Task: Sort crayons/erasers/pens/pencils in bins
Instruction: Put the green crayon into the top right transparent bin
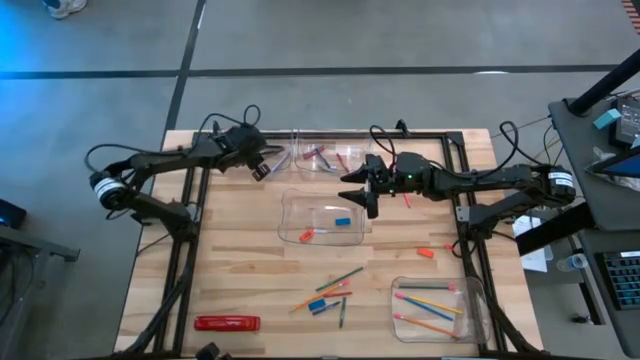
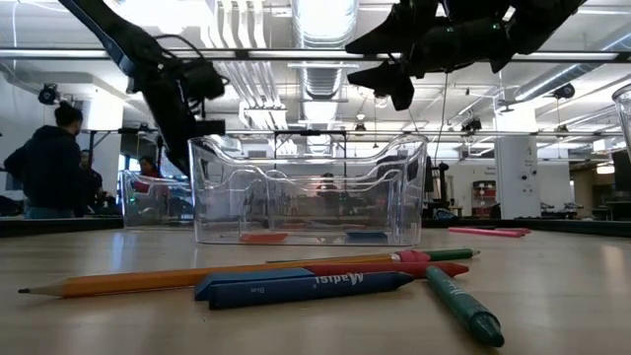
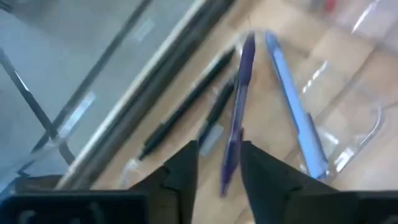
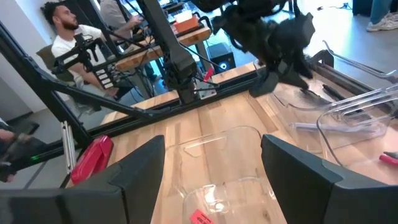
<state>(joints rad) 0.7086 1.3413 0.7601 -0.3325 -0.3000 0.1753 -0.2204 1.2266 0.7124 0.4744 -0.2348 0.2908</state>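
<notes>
Pens are lying in the far bin (image 1: 322,160): a purplish pen (image 3: 238,112), slim, seemingly dropping between the left gripper (image 3: 217,163)'s parted fingers. The right gripper (image 4: 211,163) is hovering spread, empty, over the middle bin (image 1: 322,217).

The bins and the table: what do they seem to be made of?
The bins, such as the middle bin, look like clear glossy plastic: the table and the erasers inside show through the walls, and the rims catch the light. The table looks like pale wood with a matt finish: it shows long boards with grain lines. It could be laminate.
</notes>
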